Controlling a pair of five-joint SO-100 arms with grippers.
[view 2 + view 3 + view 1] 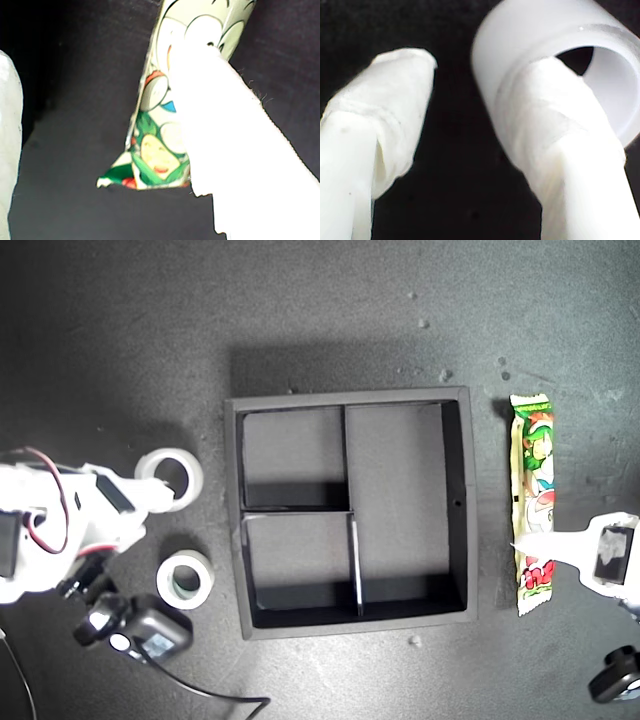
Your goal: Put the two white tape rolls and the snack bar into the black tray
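Close under the second wrist camera, my second gripper (462, 130) is seen with its jaws spread apart: one taped finger (555, 150) lies over the rim of the first tape roll (545, 55), reaching into its hole, while the other finger (385, 130) stands clear over dark table, so nothing is clamped. Close under the first wrist camera, one white finger (235, 145) of my first gripper is laid across the snack bar (160, 150), whose green crimped end points away; the other jaw is barely seen at the frame edge, so the width of that claw cannot be told.

Seen from the exterior view, the second gripper (165, 485) is placed at the first tape roll (170, 478) on that view's left, and the second tape roll (186, 579), with its greyish core, is found just below it, apart from it and near the tray's lower left corner. A black tray (455, 510) is set in the middle of the dark table (320, 310), its three compartments bare. Beyond the tray, at the view's right, the snack bar (532, 490) is laid lengthwise beside the tray wall, not touching it, with the first gripper (545, 543) resting on its lower part, above the red lettering.
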